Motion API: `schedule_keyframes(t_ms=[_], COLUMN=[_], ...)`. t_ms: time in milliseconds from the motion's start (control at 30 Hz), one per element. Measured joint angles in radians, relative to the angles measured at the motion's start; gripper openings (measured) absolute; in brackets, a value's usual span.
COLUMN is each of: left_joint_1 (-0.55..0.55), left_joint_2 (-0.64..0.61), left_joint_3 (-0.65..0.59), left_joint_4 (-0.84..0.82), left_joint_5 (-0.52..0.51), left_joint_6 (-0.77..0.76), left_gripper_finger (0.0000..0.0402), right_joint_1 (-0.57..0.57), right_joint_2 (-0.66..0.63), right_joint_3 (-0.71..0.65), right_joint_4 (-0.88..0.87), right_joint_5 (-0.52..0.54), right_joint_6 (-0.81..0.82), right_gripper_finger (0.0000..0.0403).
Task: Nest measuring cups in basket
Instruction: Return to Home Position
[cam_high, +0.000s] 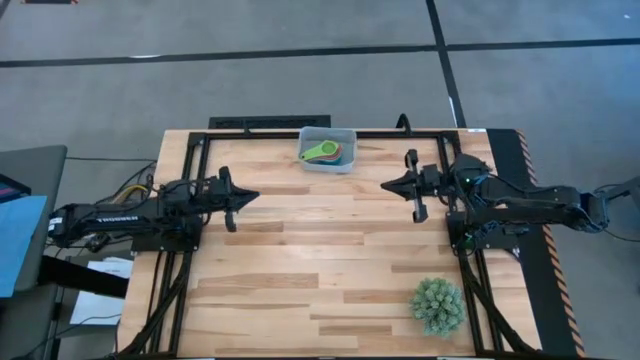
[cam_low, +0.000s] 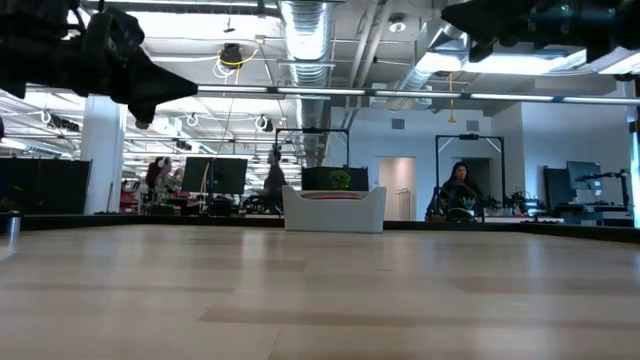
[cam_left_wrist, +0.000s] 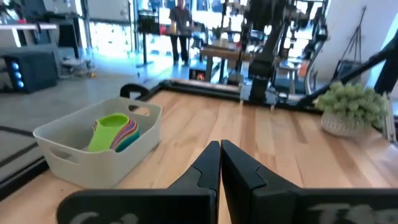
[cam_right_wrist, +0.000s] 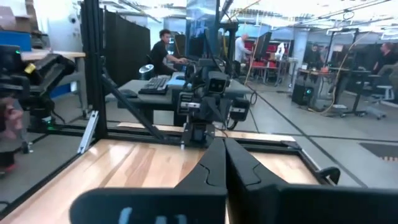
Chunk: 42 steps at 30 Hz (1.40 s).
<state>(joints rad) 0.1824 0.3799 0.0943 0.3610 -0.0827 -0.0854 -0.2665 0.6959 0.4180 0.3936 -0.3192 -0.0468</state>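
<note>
The pale basket stands at the table's far edge, near its middle; it also shows in the left wrist view and in the low view. Inside it the measuring cups lie stacked one in another, the green one on top, with pink, blue and teal rims showing under it. My left gripper hovers shut above the table's left half, pointing right. My right gripper hovers shut over the right half, pointing left. Neither is near the basket.
A spiky green ball-shaped plant sits near the table's near right corner. A black frame runs along the far edge and down both sides. The wood between the two grippers is bare. People sit and stand at desks in the room beyond.
</note>
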Motion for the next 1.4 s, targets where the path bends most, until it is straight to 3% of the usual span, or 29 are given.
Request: schedule_keyframes(t_ms=[233, 700, 1233, 1400], left_joint_1=[-0.021, -0.064, -0.103, -0.103], left_joint_2=[-0.072, -0.075, -0.078, -0.144], left_joint_3=[-0.034, -0.034, -0.034, -0.034], left_joint_4=[-0.002, -0.056, -0.053, -0.071], left_joint_5=[-0.015, -0.011, -0.056, -0.077], left_joint_6=[0.052, 0.112, 0.179, 0.208], left_gripper_finger=[0.0, 0.0, 0.0, 0.0], right_joint_1=[0.0, 0.091, 0.145, 0.131], right_joint_2=[-0.094, -0.33, -0.368, -0.43], right_joint_3=[-0.099, -0.31, -0.41, -0.41], right_joint_4=[0.031, 0.067, 0.113, 0.06], right_joint_5=[0.0, 0.035, 0.06, 0.049], right_joint_6=[0.02, 0.101, 0.073, 0.065], right_gripper_finger=[0.0005, 0.0004, 0.0004, 0.0008])
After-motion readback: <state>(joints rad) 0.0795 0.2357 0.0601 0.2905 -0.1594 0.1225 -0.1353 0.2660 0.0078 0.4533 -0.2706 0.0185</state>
